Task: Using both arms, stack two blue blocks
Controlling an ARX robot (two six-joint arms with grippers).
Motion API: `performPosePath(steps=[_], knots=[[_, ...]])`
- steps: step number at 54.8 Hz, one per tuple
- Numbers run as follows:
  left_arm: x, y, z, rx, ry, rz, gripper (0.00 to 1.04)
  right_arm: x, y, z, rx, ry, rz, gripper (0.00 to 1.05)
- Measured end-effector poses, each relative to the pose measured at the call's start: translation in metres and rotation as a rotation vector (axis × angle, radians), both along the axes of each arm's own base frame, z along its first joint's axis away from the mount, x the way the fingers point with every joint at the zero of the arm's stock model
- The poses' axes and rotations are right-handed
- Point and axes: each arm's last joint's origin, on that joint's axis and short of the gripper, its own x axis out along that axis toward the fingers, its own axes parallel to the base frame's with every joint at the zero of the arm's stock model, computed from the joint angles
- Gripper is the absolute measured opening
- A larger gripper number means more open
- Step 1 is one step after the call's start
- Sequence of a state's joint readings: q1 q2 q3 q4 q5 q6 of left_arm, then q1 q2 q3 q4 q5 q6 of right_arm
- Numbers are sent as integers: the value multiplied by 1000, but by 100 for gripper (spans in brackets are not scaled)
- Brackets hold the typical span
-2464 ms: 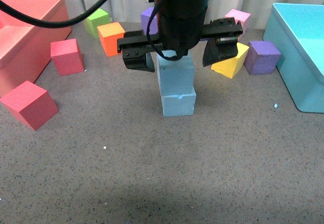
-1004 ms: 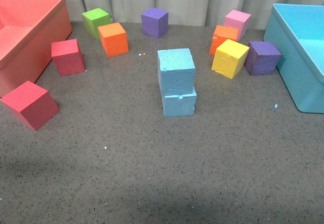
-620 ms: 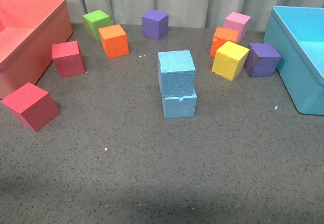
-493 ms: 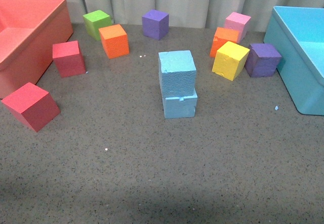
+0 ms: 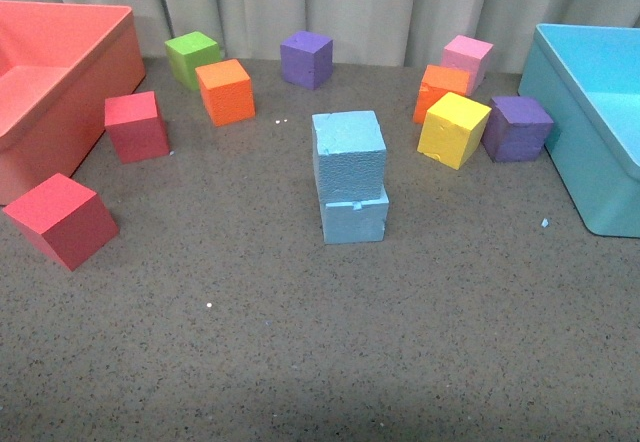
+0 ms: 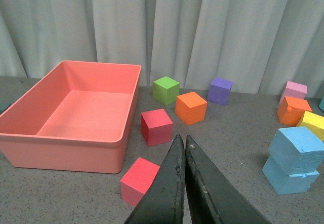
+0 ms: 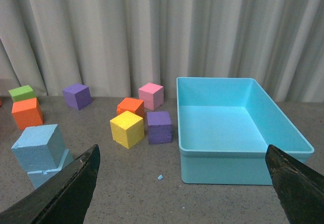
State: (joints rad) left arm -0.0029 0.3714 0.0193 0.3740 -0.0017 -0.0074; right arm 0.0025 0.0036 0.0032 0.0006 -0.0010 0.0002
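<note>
Two sky-blue foam cubes stand stacked mid-table: the upper blue block (image 5: 348, 152) rests, slightly turned, on the lower blue block (image 5: 354, 217), which has a small notch at its top edge. The stack also shows in the left wrist view (image 6: 295, 155) and the right wrist view (image 7: 40, 152). Neither arm shows in the front view. My left gripper (image 6: 184, 142) is shut and empty, well to the left of the stack. My right gripper (image 7: 185, 155) is wide open and empty, to the right of the stack, facing the turquoise bin (image 7: 230, 155).
A salmon bin (image 5: 95, 72) stands at the left with two red cubes (image 5: 135, 125) (image 5: 62, 218) by it. Green (image 5: 192, 57), orange (image 5: 226, 91) and purple (image 5: 306, 58) cubes lie behind the stack. Yellow (image 5: 453, 129), orange, pink and purple (image 5: 516, 127) cubes lie beside the turquoise bin (image 5: 560, 102).
2.5 s ago a black gripper hung open around the upper blue block. It has since withdrawn out of the front view, leaving the stack standing. The view has shifted slightly.
</note>
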Motion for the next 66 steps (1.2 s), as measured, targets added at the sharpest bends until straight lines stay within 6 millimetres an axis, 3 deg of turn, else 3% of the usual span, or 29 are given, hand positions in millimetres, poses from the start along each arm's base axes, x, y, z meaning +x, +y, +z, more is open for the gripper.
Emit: performPosePath(steps=[51, 58, 63, 66], knots=[[-24, 0, -3, 0, 6, -1, 4, 0, 0, 0, 0, 0, 0, 95], [-25, 0, -3, 0, 6, -1, 26, 0, 0, 0, 0, 0, 0, 95], [-25, 0, -3, 0, 5, -1, 49, 0, 0, 0, 0, 0, 0, 95], [-25, 0, -3, 0, 5, -1, 58, 0, 0, 0, 0, 0, 0, 95]])
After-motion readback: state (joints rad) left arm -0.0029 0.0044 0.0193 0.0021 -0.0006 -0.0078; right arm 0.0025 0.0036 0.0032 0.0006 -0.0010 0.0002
